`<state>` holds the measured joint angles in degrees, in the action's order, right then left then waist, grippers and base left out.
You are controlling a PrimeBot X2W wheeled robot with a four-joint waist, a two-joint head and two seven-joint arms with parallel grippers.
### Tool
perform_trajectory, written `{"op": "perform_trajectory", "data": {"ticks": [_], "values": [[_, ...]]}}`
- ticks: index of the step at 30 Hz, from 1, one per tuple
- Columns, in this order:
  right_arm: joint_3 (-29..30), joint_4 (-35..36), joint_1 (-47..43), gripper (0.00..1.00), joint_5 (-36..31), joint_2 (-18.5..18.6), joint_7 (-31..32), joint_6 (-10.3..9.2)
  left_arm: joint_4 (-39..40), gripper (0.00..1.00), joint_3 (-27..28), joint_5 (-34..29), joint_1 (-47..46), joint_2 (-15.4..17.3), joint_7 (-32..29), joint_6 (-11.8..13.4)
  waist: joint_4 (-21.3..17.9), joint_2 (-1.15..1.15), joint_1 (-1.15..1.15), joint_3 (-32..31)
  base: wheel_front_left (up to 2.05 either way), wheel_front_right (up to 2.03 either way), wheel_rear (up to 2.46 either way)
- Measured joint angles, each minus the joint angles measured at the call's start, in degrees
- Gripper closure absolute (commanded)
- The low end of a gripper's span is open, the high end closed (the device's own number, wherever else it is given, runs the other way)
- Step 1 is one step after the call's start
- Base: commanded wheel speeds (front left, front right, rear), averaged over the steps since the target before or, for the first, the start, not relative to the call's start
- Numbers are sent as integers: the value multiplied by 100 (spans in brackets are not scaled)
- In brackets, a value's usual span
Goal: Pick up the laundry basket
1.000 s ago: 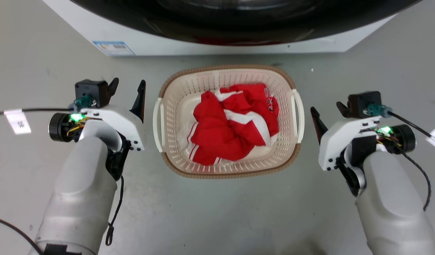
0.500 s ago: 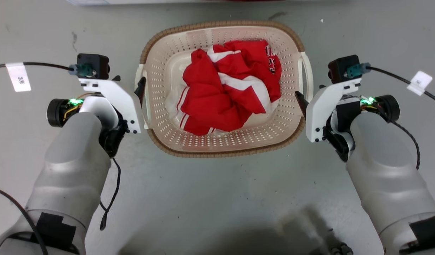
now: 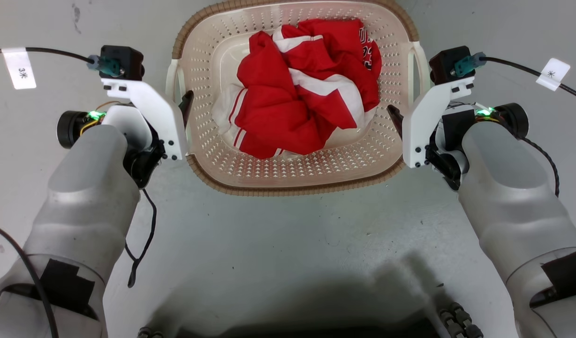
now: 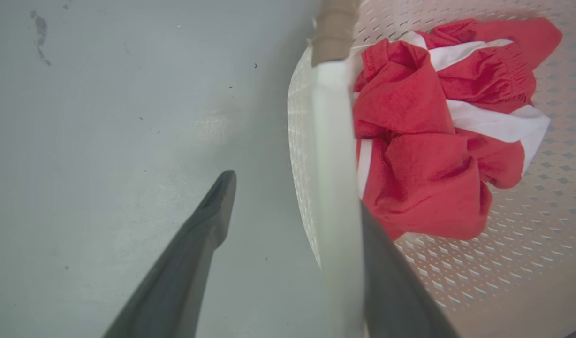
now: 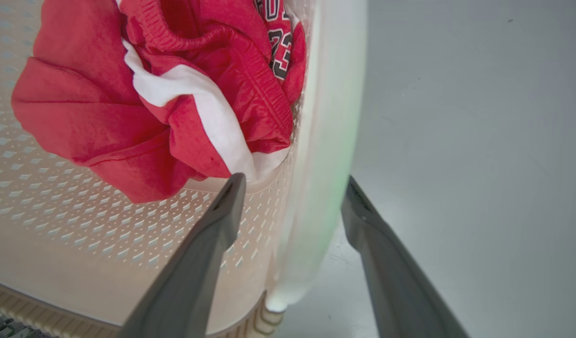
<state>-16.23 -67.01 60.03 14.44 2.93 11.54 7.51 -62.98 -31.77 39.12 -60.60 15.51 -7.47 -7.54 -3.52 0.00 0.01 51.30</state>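
Left jaws: wide apart, not squeezing. The left gripper (image 4: 295, 197) has one dark finger (image 4: 194, 244) out over the floor. The other finger is on the inner side of the basket's left handle (image 4: 335, 164), right up against it. There is a gap between the outer finger and the handle.
Right jaws: also spread apart, gripping nothing. The right gripper (image 5: 293, 182) has the right handle (image 5: 330, 117) between its fingers. One finger is inside the basket and one is outside.
Laundry basket: the laundry basket (image 3: 292, 173) sits flat on the floor, between the two arms. It is creamy white with lots of little holes and a brown rim. Its far end runs off the top of the head view.
Inside the basket: a crumpled pile of red and white clothes (image 3: 297, 103) lies in the middle. I can see black and white numbers on the right side of the pile.
Floor: the grey floor (image 3: 288, 244) has a few small dark marks.
Arms: both pale arms reach forward, one on each side of the basket. A little green light glows on each wrist.
Cables: a black cable with a white tag (image 3: 18, 68) runs out to the left, and one more runs out to the right.
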Motion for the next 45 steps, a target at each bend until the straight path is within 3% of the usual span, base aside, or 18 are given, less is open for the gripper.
{"op": "perform_trajectory", "data": {"ticks": [4,5,6,7,8,18,26,31,32,45], "values": [[-124,-125,119,0,201,0,-82,0,-52,0,-183,157,-112,2,-20,0,13,0,0,78,0,0,0],[-138,-157,157,32,260,-1,-103,0,-67,52,-218,207,-130,-2,-19,0,12,0,0,93,0,0,0],[-149,-172,178,64,353,1,-146,0,-71,84,-254,263,-141,-10,-20,0,17,0,0,102,0,0,0],[-186,-197,191,95,397,1,-187,0,-75,100,-298,320,-149,-19,-47,0,20,0,0,104,0,0,0],[-235,-214,196,100,442,1,-192,0,-71,100,-345,360,-156,-30,-76,-1,24,0,0,99,0,0,0],[-694,-333,220,100,939,-19,-180,-1,-76,100,-791,810,-126,-1,-167,3,32,0,0,-88,0,0,0],[-1284,-252,-26,100,1604,18,730,-12,-119,100,-1095,1278,23,13,-717,5,31,0,0,-589,0,0,0],[-1589,-177,-130,100,2019,36,1304,-15,-198,100,-1257,1577,149,-3,-1268,21,42,0,-1,-1082,0,0,0],[-1734,-204,-281,100,2250,44,1615,-20,-247,100,-1347,1736,283,-40,-1577,22,52,0,-1,-1433,0,0,0],[-2139,-386,-898,100,2988,79,2548,-44,-312,100,-1606,2357,904,-151,-2563,47,80,0,-1,-3201,0,0,0]]}}
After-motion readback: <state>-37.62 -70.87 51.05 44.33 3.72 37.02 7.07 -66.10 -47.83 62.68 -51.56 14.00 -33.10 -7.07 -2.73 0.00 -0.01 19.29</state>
